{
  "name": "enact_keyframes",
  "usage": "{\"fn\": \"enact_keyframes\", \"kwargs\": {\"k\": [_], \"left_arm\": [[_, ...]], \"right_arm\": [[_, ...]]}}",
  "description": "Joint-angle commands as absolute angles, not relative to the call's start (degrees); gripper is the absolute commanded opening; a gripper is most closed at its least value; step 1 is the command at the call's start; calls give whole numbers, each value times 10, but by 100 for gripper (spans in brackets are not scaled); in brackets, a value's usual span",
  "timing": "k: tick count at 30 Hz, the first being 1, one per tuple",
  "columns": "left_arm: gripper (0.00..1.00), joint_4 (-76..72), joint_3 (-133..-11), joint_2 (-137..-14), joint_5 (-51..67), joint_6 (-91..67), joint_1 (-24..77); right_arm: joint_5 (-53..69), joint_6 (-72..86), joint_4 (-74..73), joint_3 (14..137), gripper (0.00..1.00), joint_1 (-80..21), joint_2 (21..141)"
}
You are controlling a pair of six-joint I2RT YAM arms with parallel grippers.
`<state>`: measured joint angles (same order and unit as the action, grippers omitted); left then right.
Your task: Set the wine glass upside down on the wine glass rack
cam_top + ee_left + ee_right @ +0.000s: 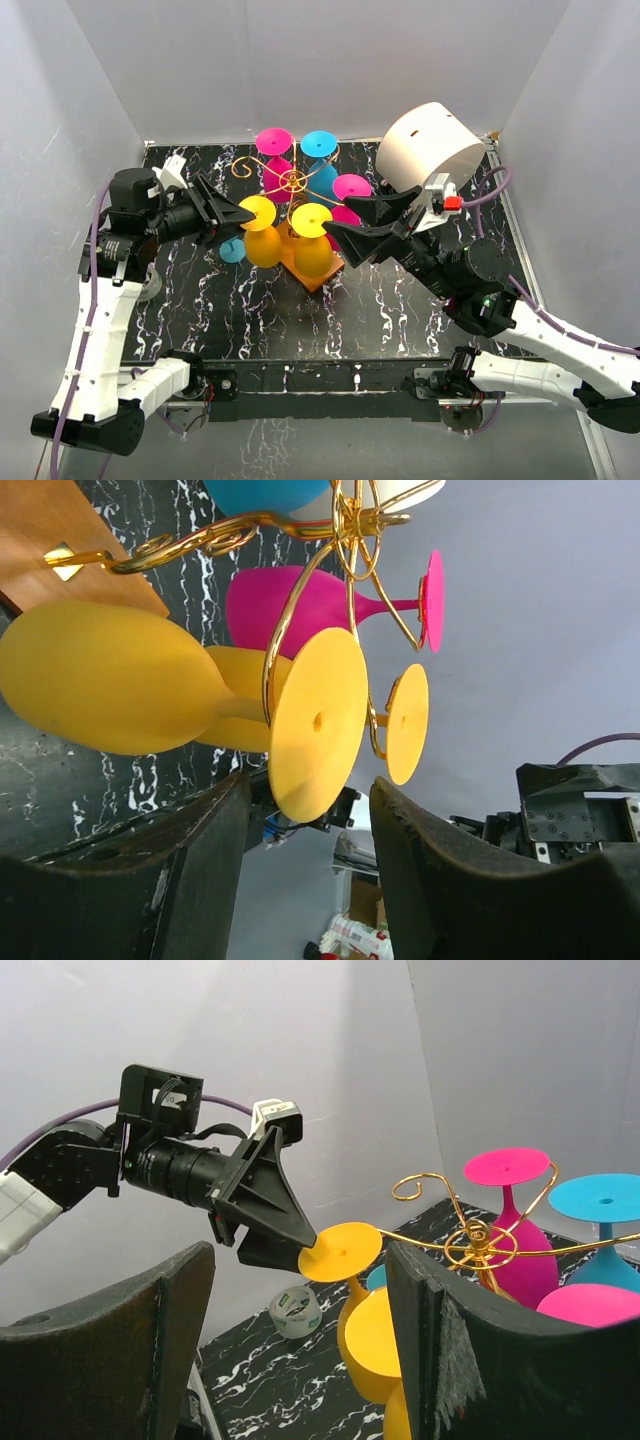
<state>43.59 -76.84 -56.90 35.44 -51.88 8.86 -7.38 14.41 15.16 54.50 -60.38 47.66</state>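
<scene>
Upside down already, the yellow wine glass (110, 680) is hanging on the wine glass rack (350, 540) directly ahead of the left tool (308, 798), whose jaws are standing apart on either side of its foot, gripping nothing. Across from it, the right tool (300, 1260) is hovering wide open and empty. The glass is looking light, stiff and smooth, probably breakable; by appearances, the thin stem just behind the foot is offering the surest hold.

rack (293, 181) gold wire, base (318, 278) orng | yel glasses (262, 243) x2 | pink glasses (274, 141) | blue glasses (319, 143) | desk (260, 320) blk w/ wht marble veins | drum (430, 148) wht | L claw (245, 213) + R claw (340, 218) blk | arms (100, 330) wht
</scene>
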Motion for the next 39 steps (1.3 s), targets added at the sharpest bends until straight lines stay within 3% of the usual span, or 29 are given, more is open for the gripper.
{"fn": "enact_keyframes", "kwargs": {"k": [1, 7, 13, 17, 28, 39], "left_arm": [[51, 488, -808, -576, 359, -467, 91], [56, 514, -855, -583, 344, -413, 90], [49, 616, -900, -572, 70, -352, 91], [45, 622, -885, -563, -32, -345, 90], [46, 504, -734, -628, -74, -365, 89], [49, 437, -746, -776, -41, -321, 33]], "right_arm": [[-77, 146, 178, 547, 67, -606, 468], [-77, 144, 178, 548, 67, -606, 469], [-85, 142, 168, 548, 67, -607, 459], [-96, 142, 166, 544, 67, -606, 453], [-114, 143, 144, 542, 67, -607, 450], [-131, 138, 127, 532, 67, -606, 430]]}}
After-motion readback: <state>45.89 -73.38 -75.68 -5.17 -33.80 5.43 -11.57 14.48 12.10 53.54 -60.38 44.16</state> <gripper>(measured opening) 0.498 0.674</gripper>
